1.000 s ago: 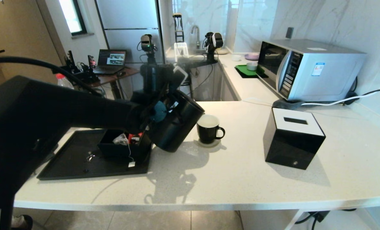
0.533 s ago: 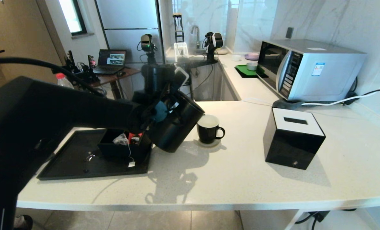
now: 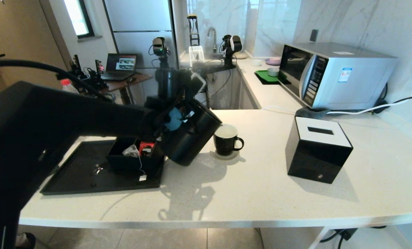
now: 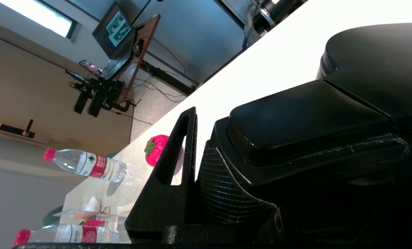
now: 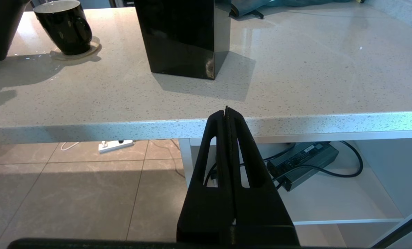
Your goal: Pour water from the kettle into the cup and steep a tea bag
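Observation:
The matte black kettle (image 3: 188, 138) hangs tilted over the counter, its top edge leaning toward the cup (image 3: 225, 140). My left gripper (image 3: 173, 121) is shut on the kettle's handle (image 4: 306, 117); one finger (image 4: 178, 145) shows beside it. The small black cup, white inside, stands on a coaster just right of the kettle; no stream of water shows. The tea bag (image 3: 131, 151) lies in a black box on the tray, with its string and white tag (image 3: 142, 178) hanging over the front. My right gripper (image 5: 226, 110) is shut and empty, low before the counter's front edge.
A black tray (image 3: 74, 180) holds the open black box (image 3: 123, 162) with a red packet (image 3: 145, 147). A black tissue box (image 3: 316, 154) stands right of the cup, a microwave (image 3: 330, 74) behind it. Water bottles (image 4: 84, 164) and a red strawberry-shaped object (image 4: 155, 150) lie beyond the kettle.
My left wrist has risen slightly, uncovering more of the red packet. The kettle stays tilted beside the cup, almost unmoved. The right arm is still.

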`<state>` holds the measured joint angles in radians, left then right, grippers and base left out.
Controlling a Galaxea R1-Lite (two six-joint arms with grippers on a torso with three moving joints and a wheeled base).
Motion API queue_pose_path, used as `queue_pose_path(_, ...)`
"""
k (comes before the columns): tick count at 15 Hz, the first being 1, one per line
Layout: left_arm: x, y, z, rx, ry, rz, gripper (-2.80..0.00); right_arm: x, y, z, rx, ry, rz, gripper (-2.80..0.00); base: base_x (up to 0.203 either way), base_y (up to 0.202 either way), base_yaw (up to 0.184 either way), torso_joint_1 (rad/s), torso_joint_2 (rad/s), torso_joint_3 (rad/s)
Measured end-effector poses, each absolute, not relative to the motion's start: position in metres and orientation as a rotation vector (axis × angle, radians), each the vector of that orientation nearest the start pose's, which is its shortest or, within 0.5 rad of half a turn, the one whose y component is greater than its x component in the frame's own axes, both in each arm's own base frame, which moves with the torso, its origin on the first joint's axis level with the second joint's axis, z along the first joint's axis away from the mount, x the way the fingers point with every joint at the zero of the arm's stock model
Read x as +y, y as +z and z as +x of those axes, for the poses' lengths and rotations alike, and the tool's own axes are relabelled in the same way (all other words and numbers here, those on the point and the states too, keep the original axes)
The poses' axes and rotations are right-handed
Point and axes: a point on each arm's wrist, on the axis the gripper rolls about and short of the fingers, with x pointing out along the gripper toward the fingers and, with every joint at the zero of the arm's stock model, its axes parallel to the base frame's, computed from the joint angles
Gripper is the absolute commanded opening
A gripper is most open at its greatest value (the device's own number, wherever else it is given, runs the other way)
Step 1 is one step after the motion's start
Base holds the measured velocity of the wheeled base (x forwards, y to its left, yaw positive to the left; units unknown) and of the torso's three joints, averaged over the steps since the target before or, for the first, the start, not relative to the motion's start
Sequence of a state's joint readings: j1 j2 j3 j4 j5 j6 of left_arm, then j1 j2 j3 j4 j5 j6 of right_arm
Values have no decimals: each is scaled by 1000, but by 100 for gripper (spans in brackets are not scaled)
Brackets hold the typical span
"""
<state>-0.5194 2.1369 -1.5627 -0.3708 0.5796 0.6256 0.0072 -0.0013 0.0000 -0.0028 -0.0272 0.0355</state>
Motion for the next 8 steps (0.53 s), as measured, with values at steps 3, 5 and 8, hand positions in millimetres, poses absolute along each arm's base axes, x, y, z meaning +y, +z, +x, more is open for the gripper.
queue_pose_path(3,-213,202,391,194,-7,750,-280,-1,76,-23,-4,-20,35,-280,0,0,0,0,0,0)
queue_pose_path(5,-214,203,391,191,-9,766,-280,-1,76,-23,-4,-20,35,-280,0,0,0,0,0,0)
queue_pose_path(8,-214,203,391,191,-10,768,-280,-1,76,-23,-4,-20,35,-280,0,0,0,0,0,0)
